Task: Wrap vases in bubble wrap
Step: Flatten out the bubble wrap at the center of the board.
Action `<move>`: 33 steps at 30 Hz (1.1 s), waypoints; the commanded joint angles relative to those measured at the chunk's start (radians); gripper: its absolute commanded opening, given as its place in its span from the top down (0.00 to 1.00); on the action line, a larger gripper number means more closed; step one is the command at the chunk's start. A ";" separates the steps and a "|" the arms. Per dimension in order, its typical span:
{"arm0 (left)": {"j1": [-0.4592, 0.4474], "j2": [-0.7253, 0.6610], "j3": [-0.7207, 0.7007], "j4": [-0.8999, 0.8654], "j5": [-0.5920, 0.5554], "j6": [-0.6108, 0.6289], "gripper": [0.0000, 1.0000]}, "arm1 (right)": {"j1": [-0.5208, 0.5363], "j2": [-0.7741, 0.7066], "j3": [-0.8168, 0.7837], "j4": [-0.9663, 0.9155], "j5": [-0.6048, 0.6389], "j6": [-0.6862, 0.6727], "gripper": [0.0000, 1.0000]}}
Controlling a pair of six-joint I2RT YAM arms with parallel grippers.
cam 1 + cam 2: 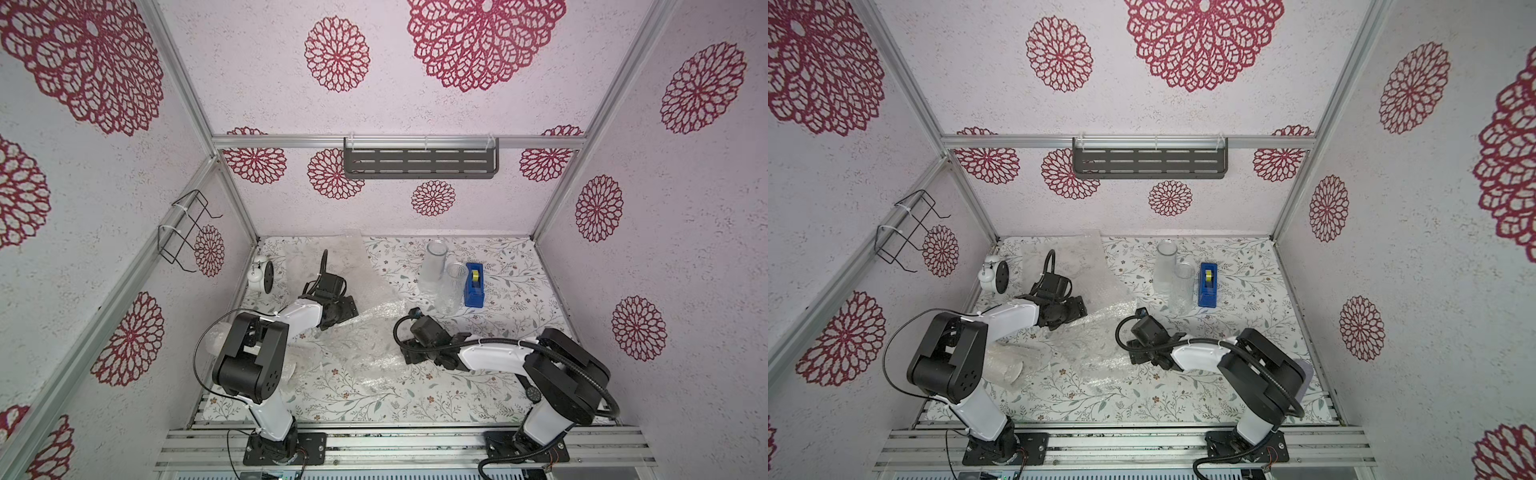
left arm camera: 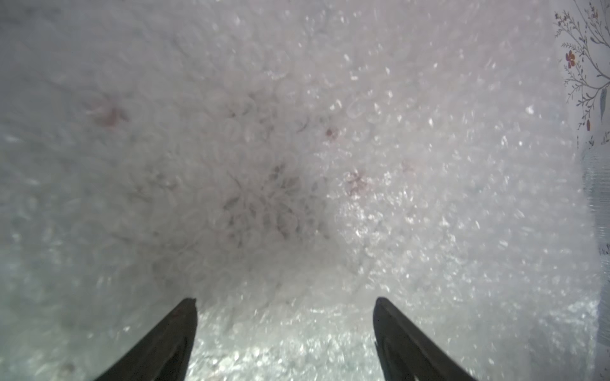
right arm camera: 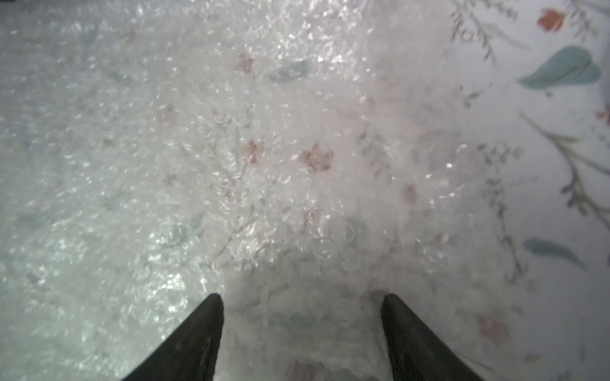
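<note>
Table with a leaf-and-flower print carries everything, and I place it all from the blue tape dispenser, which stands toward the back on my right.

Bubble wrap lies crumpled in a large sheet left of the dispenser and nearer to me, across the middle of the table. A second sheet lies farther left, at the back.

My left end effector hangs over the wrap with its fingers wide apart. My right end effector sits low over the big sheet's edge nearest the dispenser. Its fingers are also wide apart, and blurred wrap shows between them.

The frosted glass cylinder and the clear ribbed glass stand upright just left of the dispenser, the glass right beside it.

Far left and close to me, under my left arm, lies a wrap bundle with what looks like the white vase inside. A white alarm clock sits far left at the back.
</note>
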State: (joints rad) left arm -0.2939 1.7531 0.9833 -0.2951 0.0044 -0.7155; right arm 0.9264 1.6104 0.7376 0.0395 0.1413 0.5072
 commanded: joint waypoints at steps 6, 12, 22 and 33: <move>-0.072 0.012 0.078 -0.051 -0.001 0.051 0.14 | 0.101 -0.185 -0.017 -0.088 0.145 0.087 0.20; -0.087 -0.021 0.074 -0.107 -0.088 -0.079 0.14 | 0.036 -0.039 0.126 -0.128 0.261 -0.053 0.16; -0.032 0.046 0.096 -0.053 -0.018 -0.038 0.16 | 0.027 0.166 0.222 -0.100 0.173 -0.111 0.21; -0.122 0.278 0.329 -0.048 0.081 -0.022 0.19 | 0.046 -0.047 0.030 -0.073 0.186 -0.018 0.21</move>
State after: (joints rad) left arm -0.3943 1.9900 1.2774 -0.3534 0.0463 -0.7479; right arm 0.9699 1.6314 0.7719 -0.0204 0.3031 0.4603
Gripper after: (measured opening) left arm 0.809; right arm 0.792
